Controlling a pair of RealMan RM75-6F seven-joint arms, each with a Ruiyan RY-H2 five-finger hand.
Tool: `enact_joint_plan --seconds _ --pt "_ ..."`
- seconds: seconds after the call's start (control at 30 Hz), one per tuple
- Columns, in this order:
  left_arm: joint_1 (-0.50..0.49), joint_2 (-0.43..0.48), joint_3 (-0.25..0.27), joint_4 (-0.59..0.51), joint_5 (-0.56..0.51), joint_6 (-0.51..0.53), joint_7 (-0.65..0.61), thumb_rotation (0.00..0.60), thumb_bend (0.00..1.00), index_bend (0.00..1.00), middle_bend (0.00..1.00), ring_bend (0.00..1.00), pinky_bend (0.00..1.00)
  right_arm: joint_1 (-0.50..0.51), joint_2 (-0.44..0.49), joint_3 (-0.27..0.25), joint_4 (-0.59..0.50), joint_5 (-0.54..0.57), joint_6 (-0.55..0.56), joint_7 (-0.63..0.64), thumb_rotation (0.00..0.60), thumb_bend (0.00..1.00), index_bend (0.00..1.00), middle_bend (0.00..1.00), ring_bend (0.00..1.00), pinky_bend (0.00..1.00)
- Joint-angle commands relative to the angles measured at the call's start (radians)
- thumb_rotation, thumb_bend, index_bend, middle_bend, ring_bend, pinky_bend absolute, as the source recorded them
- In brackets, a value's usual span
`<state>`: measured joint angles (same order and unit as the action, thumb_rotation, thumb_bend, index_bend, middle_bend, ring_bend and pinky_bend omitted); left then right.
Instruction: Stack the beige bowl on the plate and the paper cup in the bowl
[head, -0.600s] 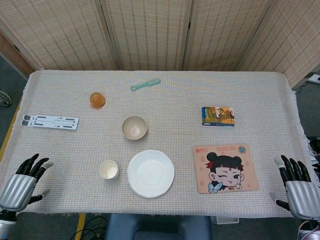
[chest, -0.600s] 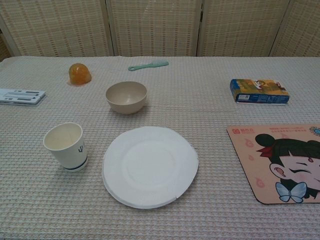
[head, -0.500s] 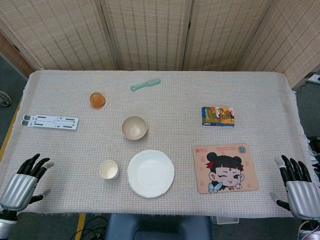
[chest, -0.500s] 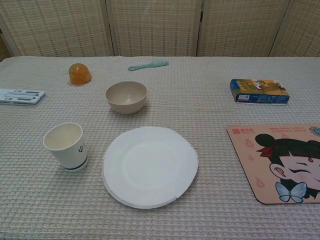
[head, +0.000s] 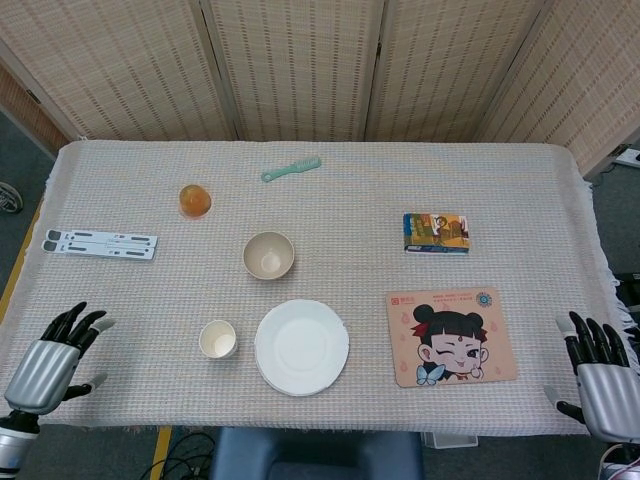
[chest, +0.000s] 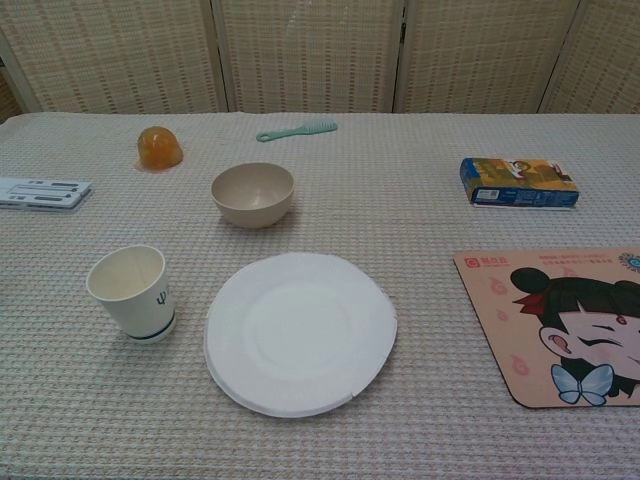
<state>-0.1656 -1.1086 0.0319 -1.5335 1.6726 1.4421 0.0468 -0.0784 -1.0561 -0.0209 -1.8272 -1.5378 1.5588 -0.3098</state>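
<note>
The beige bowl (head: 269, 254) (chest: 252, 194) stands upright and empty just behind the white plate (head: 301, 347) (chest: 300, 332). Left of the plate stands the paper cup (head: 218, 339) (chest: 131, 293), upright and empty. My left hand (head: 52, 357) is open over the table's front left corner, fingers spread, holding nothing. Over the front right corner my right hand (head: 599, 375) is open too, far from every object. Neither hand shows in the chest view.
An orange jelly cup (head: 195, 200), a green comb (head: 291, 168) and a white flat strip (head: 100, 243) lie at the back left. A colourful box (head: 436, 232) and a cartoon mat (head: 451, 336) sit on the right. A woven cloth (head: 330, 215) covers the table.
Both hands have barely moved in the head view. The bowl, plate and cup have not moved.
</note>
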Motion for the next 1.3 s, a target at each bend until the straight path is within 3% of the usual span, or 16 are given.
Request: enact_joint_plan --seconds 0.03,0.27,0.57,1.0,1.3 --pt "-0.036 0.016 -0.014 -0.011 -0.019 -0.052 -0.010 0.600 0.18 0.22 0.19 0.03 0.18 0.000 0.000 0.004 0.002 0.005 0.000 0.003 0.600 0.19 0.00 0.00 0.00 0.00" --pt "-0.137 0.058 -0.066 -0.059 -0.032 -0.148 -0.008 0.600 0.18 0.22 0.19 0.03 0.18 0.009 0.002 0.022 0.009 0.036 -0.011 0.018 0.600 0.19 0.00 0.00 0.00 0.00" --pt "-0.287 0.049 -0.114 -0.007 -0.051 -0.311 -0.079 0.600 0.18 0.23 0.19 0.03 0.18 0.033 -0.005 0.049 0.021 0.094 -0.051 0.025 0.600 0.18 0.00 0.00 0.00 0.00" --pt "-0.449 -0.037 -0.143 0.142 -0.087 -0.479 -0.152 0.600 0.18 0.27 0.19 0.03 0.18 0.079 0.004 0.094 0.053 0.221 -0.145 0.071 0.600 0.19 0.00 0.00 0.00 0.00" --pt "-0.560 -0.149 -0.151 0.273 -0.071 -0.536 -0.230 0.600 0.18 0.32 0.20 0.03 0.17 0.113 0.017 0.113 0.086 0.276 -0.214 0.138 0.600 0.19 0.00 0.00 0.00 0.00"
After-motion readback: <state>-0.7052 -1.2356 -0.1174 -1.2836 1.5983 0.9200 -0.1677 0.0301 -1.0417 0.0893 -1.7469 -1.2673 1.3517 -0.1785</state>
